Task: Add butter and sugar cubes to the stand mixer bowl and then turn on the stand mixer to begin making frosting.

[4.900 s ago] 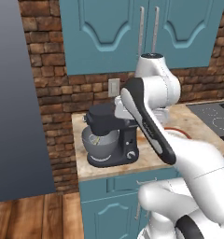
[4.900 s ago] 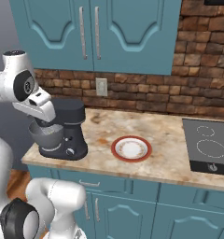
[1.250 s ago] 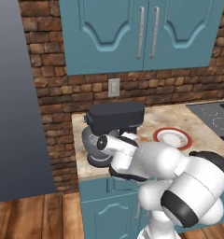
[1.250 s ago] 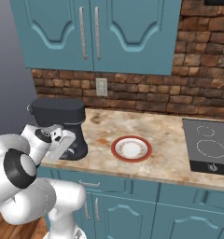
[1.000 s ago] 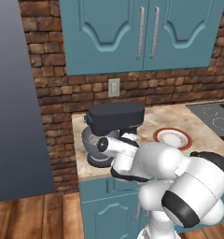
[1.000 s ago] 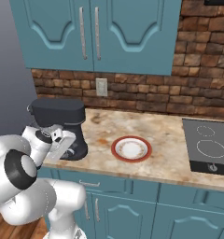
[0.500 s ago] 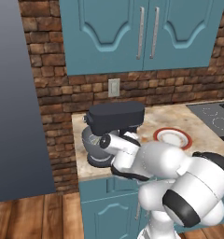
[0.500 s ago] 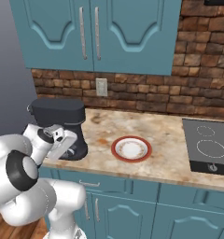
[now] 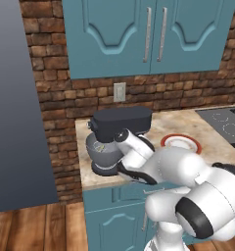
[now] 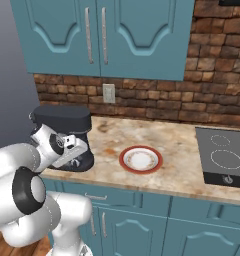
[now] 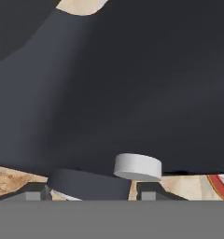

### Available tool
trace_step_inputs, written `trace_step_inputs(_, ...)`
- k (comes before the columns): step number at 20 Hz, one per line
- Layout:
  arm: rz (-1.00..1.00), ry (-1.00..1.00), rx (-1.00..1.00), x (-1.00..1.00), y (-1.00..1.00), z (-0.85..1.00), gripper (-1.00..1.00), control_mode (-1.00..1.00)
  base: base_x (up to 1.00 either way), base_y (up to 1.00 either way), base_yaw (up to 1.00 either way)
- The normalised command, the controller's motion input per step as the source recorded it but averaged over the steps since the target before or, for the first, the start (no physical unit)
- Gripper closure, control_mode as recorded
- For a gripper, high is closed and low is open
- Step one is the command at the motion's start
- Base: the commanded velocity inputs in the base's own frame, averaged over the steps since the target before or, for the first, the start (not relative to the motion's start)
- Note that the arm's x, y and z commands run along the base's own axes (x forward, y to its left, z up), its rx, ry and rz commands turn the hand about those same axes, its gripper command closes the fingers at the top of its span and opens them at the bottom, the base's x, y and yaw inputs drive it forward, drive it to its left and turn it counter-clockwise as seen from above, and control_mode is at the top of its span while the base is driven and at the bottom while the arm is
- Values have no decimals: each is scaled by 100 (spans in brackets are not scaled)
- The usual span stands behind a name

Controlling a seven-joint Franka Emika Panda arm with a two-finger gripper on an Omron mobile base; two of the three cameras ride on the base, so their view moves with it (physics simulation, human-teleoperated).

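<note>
1. Right at the bottom of your hand view, the two dark finger tips (image 11: 37, 192) stand apart, one on each side of a short silver knob (image 11: 137, 167) and a dark rounded piece beside it; whether either tip touches the knob you cannot tell.
2. Close ahead of the gripper (image 11: 93, 193), the charcoal body of the stand mixer (image 11: 132, 84) blocks nearly everything beyond it.
3. Past the mixer's edge in the hand view you get a sliver of speckled counter and, at the far right, a bit of a red plate rim (image 11: 221, 183).
4. From the left base view, the white arm reaches low across the front of the counter, its hand (image 9: 123, 138) pressed in against the stand mixer (image 9: 120, 122), just beside the stand mixer bowl (image 9: 101, 149).
5. That grey bowl sits on the mixer's base under the tilting head, near the left end of the beige stone counter (image 9: 161, 130).
6. To the mixer's right lies a red-rimmed plate (image 10: 140, 159), well apart from it, and further right a black cooktop (image 10: 222, 157).
7. Behind the counter you see a brick wall with a wall outlet (image 10: 108, 93), and teal cabinets (image 10: 102, 35) above and below; the floor at lower left is wood.
</note>
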Motion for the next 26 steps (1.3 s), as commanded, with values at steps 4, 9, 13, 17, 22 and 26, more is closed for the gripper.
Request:
trace_step_inputs(4, 0, 3, 11, 1, -25, 0, 100, -100, 0, 0, 0)
trace_step_inputs(9, 0, 7, 6, 3, -39, -7, 100, -100, 0, 0, 0)
trace_step_inputs(13, 0, 10, 7, 8, -46, -1, 100, -100, 0, 0, 0)
trace_step_inputs(17, -1, 11, 9, 8, -52, 0, 100, -100, 0, 0, 0)
trace_step_inputs(22, 0, 8, 10, 0, -57, -4, 100, -100, 0, 0, 0)
trace_step_inputs(26, 0, 6, 10, 0, -59, 0, 100, -100, 0, 0, 0)
